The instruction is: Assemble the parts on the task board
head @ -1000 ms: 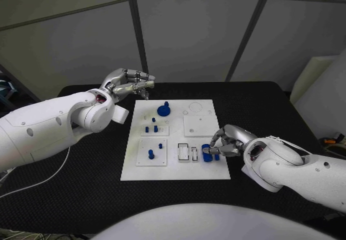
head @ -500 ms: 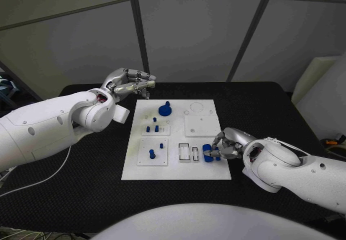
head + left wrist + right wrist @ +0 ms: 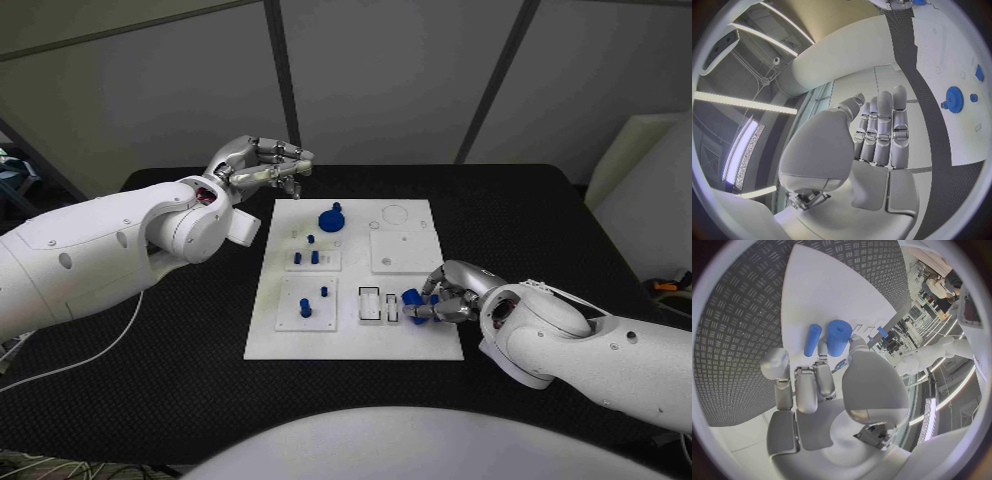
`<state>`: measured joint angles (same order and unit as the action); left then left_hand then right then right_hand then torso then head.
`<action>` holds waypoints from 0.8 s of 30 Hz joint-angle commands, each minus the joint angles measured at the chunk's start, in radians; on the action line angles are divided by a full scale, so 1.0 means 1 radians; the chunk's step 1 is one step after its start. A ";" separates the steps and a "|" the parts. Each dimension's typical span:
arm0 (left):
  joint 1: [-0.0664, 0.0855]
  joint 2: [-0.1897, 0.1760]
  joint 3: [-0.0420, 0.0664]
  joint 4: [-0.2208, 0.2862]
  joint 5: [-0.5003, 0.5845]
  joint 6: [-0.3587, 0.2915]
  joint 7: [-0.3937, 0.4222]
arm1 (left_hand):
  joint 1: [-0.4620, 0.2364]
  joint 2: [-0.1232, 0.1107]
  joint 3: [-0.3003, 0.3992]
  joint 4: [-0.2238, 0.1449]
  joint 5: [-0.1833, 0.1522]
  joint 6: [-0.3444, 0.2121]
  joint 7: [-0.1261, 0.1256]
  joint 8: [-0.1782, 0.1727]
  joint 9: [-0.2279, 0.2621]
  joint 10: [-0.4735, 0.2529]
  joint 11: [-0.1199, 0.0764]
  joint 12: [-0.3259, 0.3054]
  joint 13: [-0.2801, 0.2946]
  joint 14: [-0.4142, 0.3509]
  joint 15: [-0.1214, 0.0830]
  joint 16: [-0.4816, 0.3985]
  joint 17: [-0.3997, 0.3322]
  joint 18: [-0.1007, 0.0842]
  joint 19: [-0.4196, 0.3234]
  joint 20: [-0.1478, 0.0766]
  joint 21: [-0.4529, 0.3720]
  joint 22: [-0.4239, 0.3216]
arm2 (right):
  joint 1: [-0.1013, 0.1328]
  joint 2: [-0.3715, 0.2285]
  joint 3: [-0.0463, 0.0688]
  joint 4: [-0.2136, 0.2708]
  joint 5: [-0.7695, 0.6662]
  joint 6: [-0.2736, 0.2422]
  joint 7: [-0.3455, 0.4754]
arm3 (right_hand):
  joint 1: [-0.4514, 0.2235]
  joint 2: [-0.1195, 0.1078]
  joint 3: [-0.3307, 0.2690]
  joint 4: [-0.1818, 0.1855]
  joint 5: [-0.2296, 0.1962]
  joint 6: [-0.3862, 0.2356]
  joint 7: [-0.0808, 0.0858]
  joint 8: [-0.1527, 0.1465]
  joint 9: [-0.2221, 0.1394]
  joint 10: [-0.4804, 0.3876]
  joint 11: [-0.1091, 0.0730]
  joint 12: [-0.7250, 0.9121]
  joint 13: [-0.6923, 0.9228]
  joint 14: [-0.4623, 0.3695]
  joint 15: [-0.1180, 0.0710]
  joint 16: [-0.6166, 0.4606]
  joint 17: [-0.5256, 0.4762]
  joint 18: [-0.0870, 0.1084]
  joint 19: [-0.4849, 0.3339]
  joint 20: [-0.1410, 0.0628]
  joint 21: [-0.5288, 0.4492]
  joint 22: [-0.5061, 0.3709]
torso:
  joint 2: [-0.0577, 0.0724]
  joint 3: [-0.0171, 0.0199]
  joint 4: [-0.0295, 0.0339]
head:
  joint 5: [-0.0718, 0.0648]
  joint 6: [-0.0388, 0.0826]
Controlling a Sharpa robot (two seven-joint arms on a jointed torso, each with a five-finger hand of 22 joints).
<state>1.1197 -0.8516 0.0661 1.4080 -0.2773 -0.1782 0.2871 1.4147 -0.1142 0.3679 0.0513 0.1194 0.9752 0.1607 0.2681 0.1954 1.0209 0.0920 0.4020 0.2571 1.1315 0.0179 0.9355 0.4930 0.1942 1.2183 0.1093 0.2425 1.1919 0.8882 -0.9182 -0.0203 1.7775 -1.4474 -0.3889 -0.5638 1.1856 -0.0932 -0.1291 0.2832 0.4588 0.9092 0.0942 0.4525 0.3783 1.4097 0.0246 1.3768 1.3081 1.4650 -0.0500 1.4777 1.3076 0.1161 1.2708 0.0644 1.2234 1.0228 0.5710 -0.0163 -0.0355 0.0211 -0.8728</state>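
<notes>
Two white arms reached over a black table [image 3: 173, 370]. On the board's [image 3: 353, 340] near right corner, the right hand [image 3: 441, 296] grasped a blue peg [image 3: 413, 301]. The left hand [image 3: 260, 165] hovered beyond the far left corner, fingers extended, holding nothing

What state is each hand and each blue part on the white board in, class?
Left silver hand: raised beyond the board's far left corner, holds nothing.
Right silver hand: grips a thick blue cylinder.
Thin blue cylinder: lying flat on the white task board.
Blue gear: sitting on the board.
</notes>
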 commanded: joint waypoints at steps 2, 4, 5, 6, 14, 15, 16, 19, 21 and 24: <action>0.001 -0.001 0.000 0.003 0.002 0.011 0.009 | -0.011 -0.002 -0.005 0.002 -0.005 -0.006 -0.002 0.002 0.002 -0.007 0.002 0.004 0.001 -0.005 0.002 -0.001 -0.001 -0.014 -0.002 0.006 -0.003 -0.002 | -0.011 0.003 -0.008 -0.003 0.014 -0.015 -0.009 | 0.009 0.021 0.001 0.005 0.014 0.010 -0.006 0.012 0.007 0.005 -0.012 0.002 0.011 0.071 -0.002 0.006 0.090 -0.008 0.011 -0.003 0.007 0.011 | 0.000 0.0001 -0.0001 | 0.001 0.000; 0.001 -0.001 0.000 0.003 0.002 0.011 0.009 | -0.011 -0.002 -0.005 0.002 -0.005 -0.006 -0.002 0.002 0.002 -0.007 0.002 0.004 0.001 -0.005 0.002 -0.001 -0.001 -0.014 -0.002 0.006 -0.003 -0.002 | -0.011 0.003 -0.008 -0.001 0.014 -0.039 -0.009 | 0.016 0.030 0.002 0.003 0.019 0.016 -0.009 0.017 0.010 0.009 -0.015 0.004 0.015 0.072 -0.004 0.009 0.096 -0.009 0.015 -0.005 0.011 0.018 | 0.000 0.0000 -0.0001 | 0.001 0.000; 0.001 -0.001 0.000 0.003 0.002 0.011 0.009 | -0.011 -0.002 -0.005 0.002 -0.005 -0.006 -0.002 0.002 0.002 -0.007 0.002 0.004 0.001 -0.005 0.002 -0.001 -0.001 -0.014 -0.002 0.006 -0.003 -0.002 | -0.011 0.002 -0.008 0.001 0.014 -0.052 -0.007 | 0.021 0.034 0.002 0.002 0.026 0.018 -0.011 0.019 0.012 0.010 -0.016 0.005 0.017 0.073 -0.006 0.011 0.099 -0.010 0.017 -0.006 0.014 0.022 | 0.001 0.0002 -0.0001 | 0.001 0.000; 0.001 -0.002 0.000 0.003 0.002 0.011 0.009 | -0.011 -0.002 -0.005 0.002 -0.005 -0.006 -0.002 0.002 0.002 -0.007 0.002 0.004 0.001 -0.005 0.002 -0.001 -0.001 -0.014 -0.002 0.006 -0.003 -0.002 | -0.011 -0.001 -0.008 0.006 0.014 -0.071 -0.005 | 0.030 0.039 0.003 0.001 0.041 0.021 -0.013 0.022 0.014 0.012 -0.018 0.005 0.019 0.074 -0.008 0.013 0.103 -0.011 0.020 -0.008 0.017 0.026 | 0.001 0.0003 -0.0005 | 0.002 0.000; 0.001 -0.002 0.000 0.003 0.002 0.011 0.009 | -0.012 -0.001 -0.005 0.003 -0.005 -0.007 -0.002 0.003 0.002 -0.008 0.002 0.005 0.001 -0.005 0.003 0.000 -0.001 -0.014 -0.002 0.007 -0.004 -0.002 | -0.011 -0.037 -0.007 0.069 0.024 -0.184 0.036 | 0.047 0.059 0.005 0.003 0.083 0.031 -0.019 0.029 0.020 0.018 -0.024 0.006 0.026 0.076 -0.012 0.019 0.114 -0.013 0.028 -0.013 0.026 0.039 | -0.001 -0.0011 -0.0004 | 0.004 0.000; 0.001 -0.002 0.000 0.003 0.002 0.012 0.009 | -0.012 -0.001 -0.005 0.003 -0.005 -0.007 -0.002 0.003 0.002 -0.008 0.002 0.005 0.001 -0.005 0.003 0.000 -0.001 -0.014 -0.002 0.007 -0.004 -0.002 | -0.011 -0.041 -0.007 0.079 0.026 -0.194 0.043 | 0.047 0.060 0.005 0.003 0.083 0.032 -0.019 0.029 0.020 0.018 -0.024 0.006 0.026 0.076 -0.012 0.019 0.115 -0.013 0.028 -0.013 0.026 0.040 | -0.001 -0.0011 -0.0004 | 0.003 0.000; 0.001 -0.002 0.000 0.003 0.002 0.012 0.009 | -0.012 -0.001 -0.005 0.002 -0.005 -0.007 -0.002 0.003 0.002 -0.008 0.002 0.005 0.001 -0.005 0.002 0.000 -0.001 -0.014 -0.002 0.007 -0.004 -0.002 | -0.011 -0.045 -0.006 0.087 0.027 -0.201 0.047 | 0.047 0.061 0.005 0.004 0.084 0.032 -0.019 0.030 0.021 0.018 -0.024 0.006 0.026 0.076 -0.013 0.019 0.115 -0.013 0.029 -0.013 0.026 0.041 | -0.001 -0.0009 0.0000 | 0.003 0.000; 0.001 0.000 0.000 0.003 0.002 0.012 0.009 | -0.012 -0.001 -0.005 0.002 -0.005 -0.007 -0.002 0.003 0.003 -0.008 0.002 0.005 0.001 -0.005 0.002 0.000 -0.001 -0.014 -0.002 0.007 -0.004 -0.002 | -0.008 -0.052 -0.002 0.112 0.029 -0.216 0.056 | 0.047 0.061 0.005 0.004 0.084 0.032 -0.019 0.030 0.021 0.019 -0.024 0.006 0.026 0.076 -0.013 0.020 0.115 -0.013 0.029 -0.013 0.026 0.041 | 0.000 -0.0008 0.0023 | 0.002 0.000; 0.001 0.000 0.000 0.003 0.002 0.012 0.009 | -0.012 -0.001 -0.005 0.002 -0.005 -0.007 -0.002 0.003 0.003 -0.008 0.002 0.005 0.001 -0.005 0.002 0.000 -0.001 -0.014 -0.002 0.007 -0.004 -0.002 | -0.004 -0.053 0.001 0.122 0.030 -0.219 0.059 | 0.047 0.061 0.005 0.004 0.084 0.033 -0.019 0.030 0.021 0.018 -0.024 0.006 0.025 0.076 -0.013 0.019 0.115 -0.013 0.029 -0.013 0.026 0.040 | 0.001 -0.0012 0.0034 | 0.002 0.000; 0.001 0.001 0.000 0.002 0.002 0.012 0.008 | -0.012 -0.001 -0.005 0.002 -0.005 -0.007 -0.002 0.003 0.003 -0.008 0.002 0.005 0.001 -0.005 0.002 0.000 -0.001 -0.014 -0.002 0.007 -0.004 -0.002 | 0.003 -0.048 0.004 0.128 0.031 -0.216 0.061 | 0.047 0.061 0.005 0.004 0.084 0.033 -0.019 0.030 0.021 0.018 -0.024 0.006 0.025 0.076 -0.013 0.020 0.116 -0.013 0.029 -0.013 0.027 0.041 | 0.001 -0.0009 0.0024 | 0.006 0.000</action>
<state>1.1197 -0.8517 0.0661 1.4090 -0.2773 -0.1773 0.2870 1.4148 -0.1142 0.3680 0.0512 0.1194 0.9753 0.1606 0.2681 0.1967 1.0211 0.0920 0.4020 0.2567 1.1315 0.0179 0.9354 0.4933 0.1942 1.2182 0.1093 0.2426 1.1904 0.8888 -0.9677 -0.0164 1.9025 -1.4243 -0.5652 -0.5283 1.2356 -0.0402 -0.1276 0.2875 0.5365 0.9354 0.0749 0.4791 0.3982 1.4293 0.0051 1.3768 1.3080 1.4651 -0.0575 1.4928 1.3075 0.1162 1.2906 0.0516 1.2467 1.0625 0.5708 -0.0170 -0.0340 0.0238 -0.8728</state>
